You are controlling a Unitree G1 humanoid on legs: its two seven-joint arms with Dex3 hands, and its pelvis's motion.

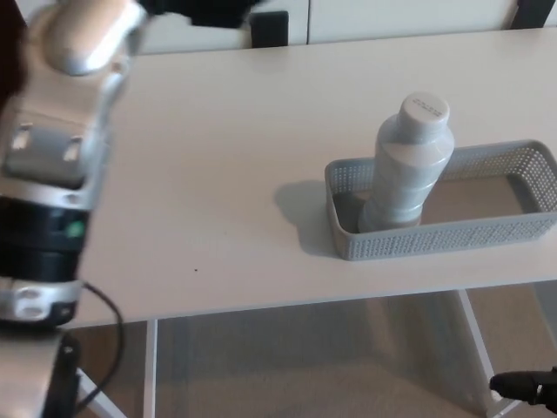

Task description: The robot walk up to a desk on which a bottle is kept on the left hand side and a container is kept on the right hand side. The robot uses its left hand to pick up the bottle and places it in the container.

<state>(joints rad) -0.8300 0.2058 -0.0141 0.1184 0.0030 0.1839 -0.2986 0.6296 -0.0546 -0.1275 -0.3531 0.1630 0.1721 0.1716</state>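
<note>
- Grey bottle (409, 165) stands upright in the mesh container's (487, 233) left end on the tabletop (218, 174), ungripped, so the placing looks done
- Left hand (204, 10) blurred at top edge; grip unreadable

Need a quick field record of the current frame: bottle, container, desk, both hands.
bottle: grey bottle, upright, cap on, standing in the left end of the container
container: grey mesh basket, on the right side of the desk near its front edge
desk: white desk
left hand: blurred at the top edge, well clear of the bottle; fingers unreadable
right hand: partly in view at the bottom right corner
task state: bottle placed, released
</note>
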